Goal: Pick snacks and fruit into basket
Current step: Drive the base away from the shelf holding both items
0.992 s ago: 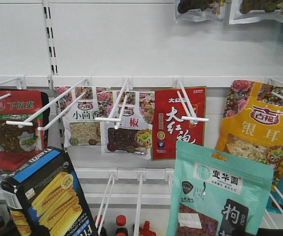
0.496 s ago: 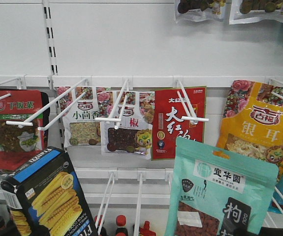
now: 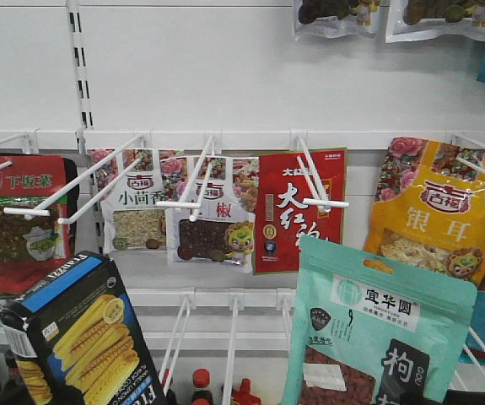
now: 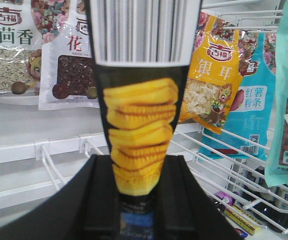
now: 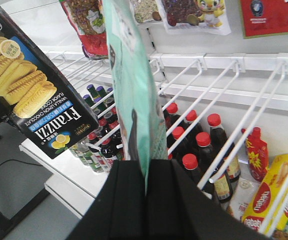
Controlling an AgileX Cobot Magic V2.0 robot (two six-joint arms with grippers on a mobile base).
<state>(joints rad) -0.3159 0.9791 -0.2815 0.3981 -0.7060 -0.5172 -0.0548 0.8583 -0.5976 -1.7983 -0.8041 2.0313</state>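
Teal pouch [image 5: 133, 90] in right end effector [image 5: 146, 170]; carton [image 4: 141, 125] in left end effector [image 4: 138, 167].

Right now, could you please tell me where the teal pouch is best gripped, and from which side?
By its right side edge, from the right, as the right tool does. The teal pouch is flat, thin and upright, so the tool closes across its two faces. The left tool grips the carton likewise.

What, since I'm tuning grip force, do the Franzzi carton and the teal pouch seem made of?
Franzzi carton: likely printed paperboard, lightly glossy; flat panels, crisp folded edges. Teal pouch: likely flexible plastic film, mostly matte, with a clear window; edge-on it is thin and gently curved.
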